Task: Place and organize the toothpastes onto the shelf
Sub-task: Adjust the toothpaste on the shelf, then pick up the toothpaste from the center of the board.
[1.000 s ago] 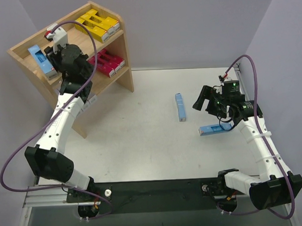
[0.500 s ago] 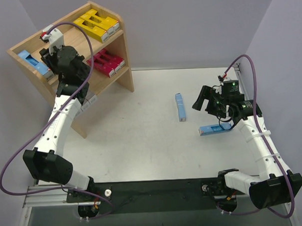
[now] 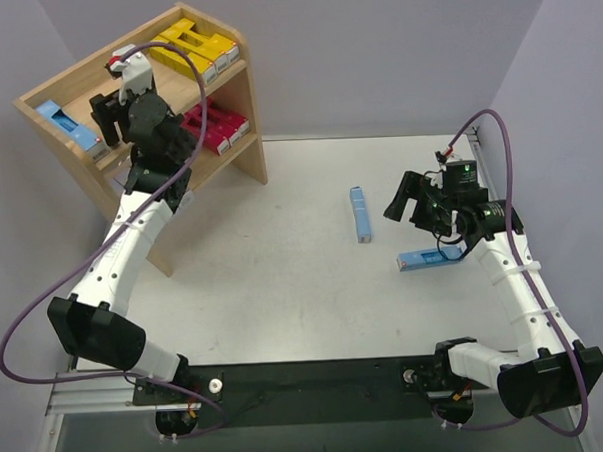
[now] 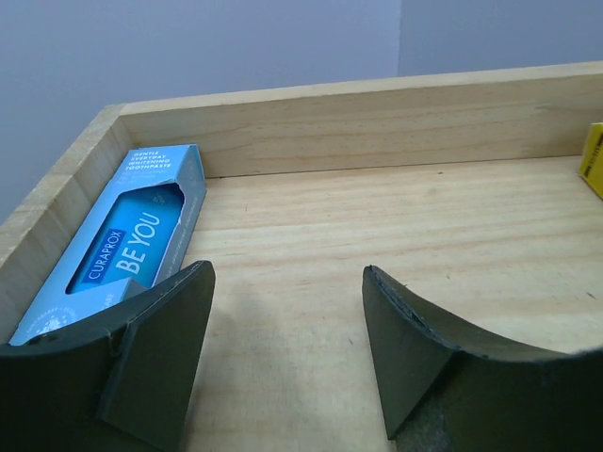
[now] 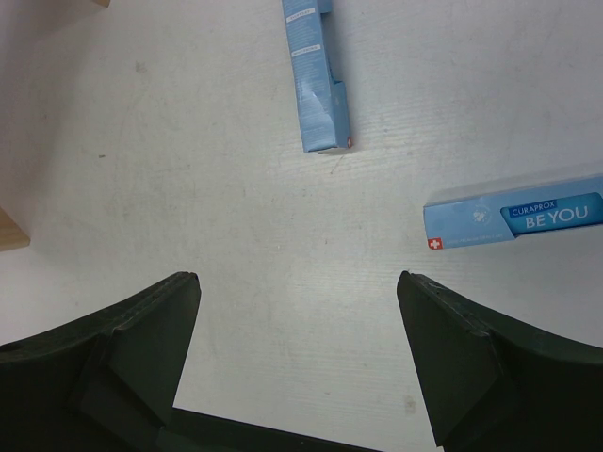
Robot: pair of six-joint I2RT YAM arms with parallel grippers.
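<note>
Fingers of left arm (image 4: 151, 358) spread, nothing between them, low over shelf (image 4: 377, 122) top tier. Light blue carton (image 4: 122, 250) lies just beside one finger, along side rim. Right fingers (image 5: 141, 348) spread too, empty, above table (image 5: 188, 169) carrying upper blue carton (image 5: 316, 75) and right blue carton (image 5: 513, 221). Yellow cartons (image 3: 196, 45) on top tier, magenta cartons (image 3: 217, 127) on lower.

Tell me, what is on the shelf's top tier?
A light blue carton at the left end, yellow cartons at the right. The left arm hides part of the middle.
</note>
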